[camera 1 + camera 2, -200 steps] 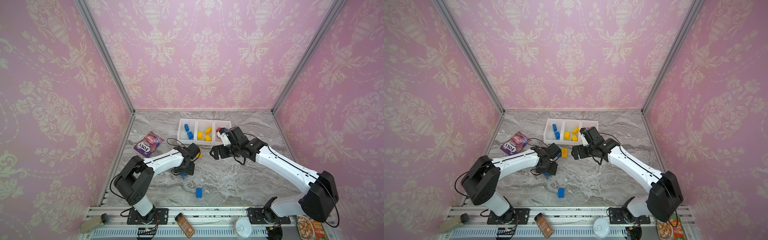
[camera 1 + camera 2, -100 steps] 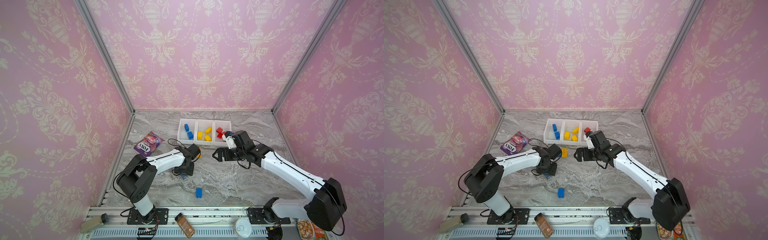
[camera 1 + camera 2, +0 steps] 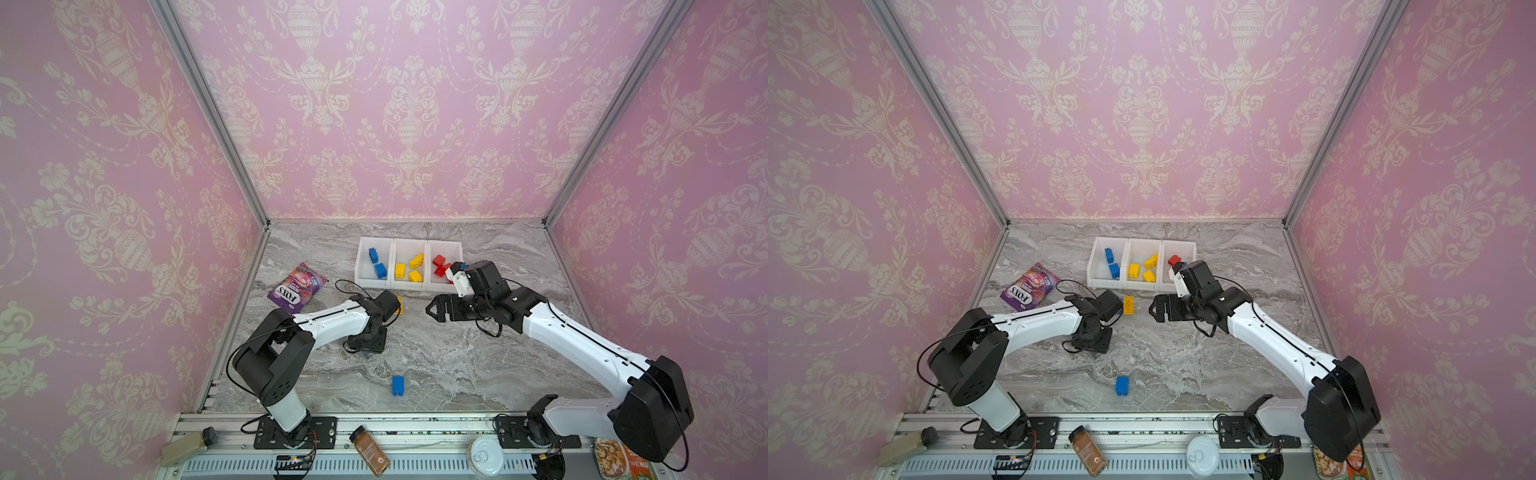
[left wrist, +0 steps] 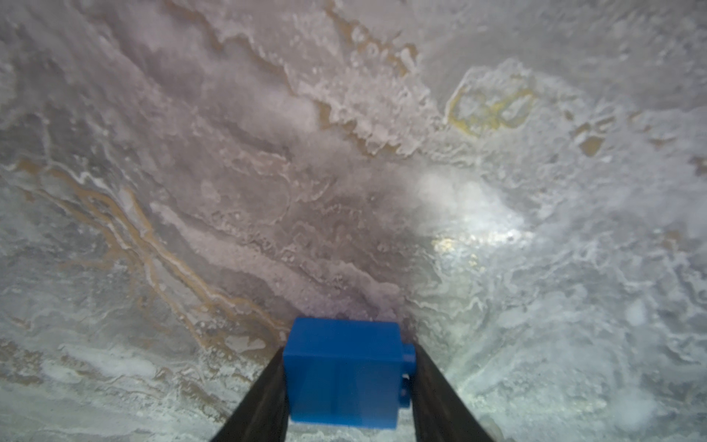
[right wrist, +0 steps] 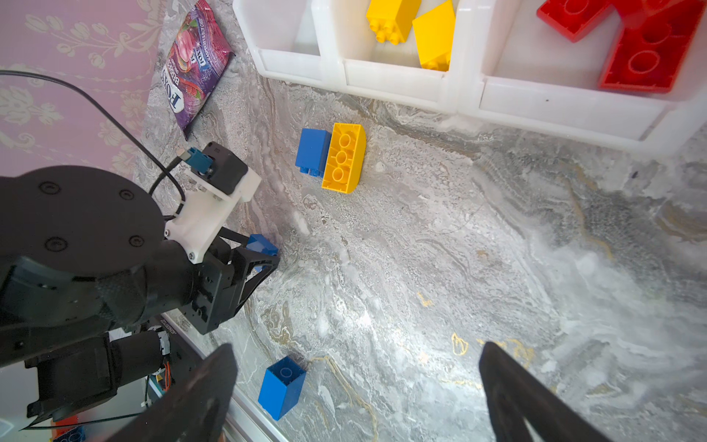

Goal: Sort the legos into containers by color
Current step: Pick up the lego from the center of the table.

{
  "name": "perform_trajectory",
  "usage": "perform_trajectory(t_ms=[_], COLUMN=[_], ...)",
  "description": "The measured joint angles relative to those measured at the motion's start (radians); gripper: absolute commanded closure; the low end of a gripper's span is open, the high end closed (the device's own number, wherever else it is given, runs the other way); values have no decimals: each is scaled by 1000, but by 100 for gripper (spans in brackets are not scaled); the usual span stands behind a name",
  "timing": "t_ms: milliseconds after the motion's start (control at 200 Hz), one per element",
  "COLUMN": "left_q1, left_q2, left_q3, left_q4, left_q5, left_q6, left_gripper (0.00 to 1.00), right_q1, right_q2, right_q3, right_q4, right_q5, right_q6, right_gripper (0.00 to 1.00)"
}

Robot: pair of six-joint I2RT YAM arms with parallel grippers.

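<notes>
Three joined white containers stand at the back. They hold blue legos, yellow legos and red legos, one colour per bin. My left gripper points down at the table and is shut on a blue lego, which both top views hide. My right gripper hovers open and empty over the table in front of the bins. A yellow lego lies against another blue lego. One more blue lego stands near the front.
A purple candy packet lies by the left wall. On the front rail are a spice jar and a white-lidded can. Pink walls close in the marble table on three sides.
My left gripper's jaws have closed in on the blue lego. My right arm has barely moved, still open.
</notes>
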Motion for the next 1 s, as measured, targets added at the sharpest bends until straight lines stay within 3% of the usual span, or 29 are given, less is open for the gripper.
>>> perform_trajectory(t_ms=[510,816,996], left_q1=[0,5,55], left_q2=[-2,-11,12], left_q3=[41,252,396], left_q4=[-42,-89,-91], left_q5=[-11,-53,-70], left_q6=[2,51,104], left_gripper=[62,62,63], right_q1=[-12,-18,-23], right_q2=[-16,-63,-91], right_q3=[-2,-28,-42], right_q4=[0,0,0], right_q5=[0,1,1], right_q6=[0,2,4], right_gripper=[0,0,0])
